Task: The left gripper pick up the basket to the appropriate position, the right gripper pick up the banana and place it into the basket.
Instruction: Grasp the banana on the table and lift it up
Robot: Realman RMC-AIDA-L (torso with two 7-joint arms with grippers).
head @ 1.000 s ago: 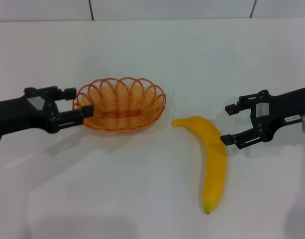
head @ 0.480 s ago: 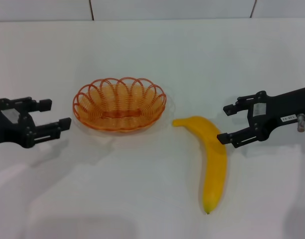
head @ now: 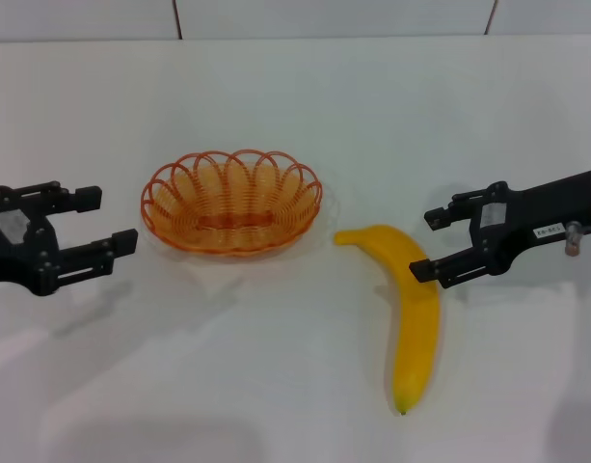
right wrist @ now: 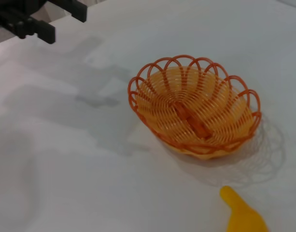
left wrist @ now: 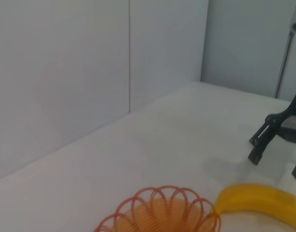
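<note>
The orange wire basket (head: 232, 207) stands empty on the white table, left of centre. My left gripper (head: 110, 220) is open and empty, a short way left of the basket and apart from it. The yellow banana (head: 416, 318) lies right of the basket, its stem end toward the basket. My right gripper (head: 425, 245) is open at the banana's upper right side, its nearer finger at the banana's edge. The right wrist view shows the basket (right wrist: 196, 106), the banana's end (right wrist: 242, 212) and the left gripper (right wrist: 65, 25). The left wrist view shows the basket (left wrist: 160, 215), the banana (left wrist: 259, 200) and the right gripper (left wrist: 275, 162).
The white table (head: 295, 96) ends at a tiled wall at the back. Nothing else stands on it in these views.
The left gripper has moved away from the basket's left rim and drawn back to the left. The right gripper has moved left, closer to the banana.
</note>
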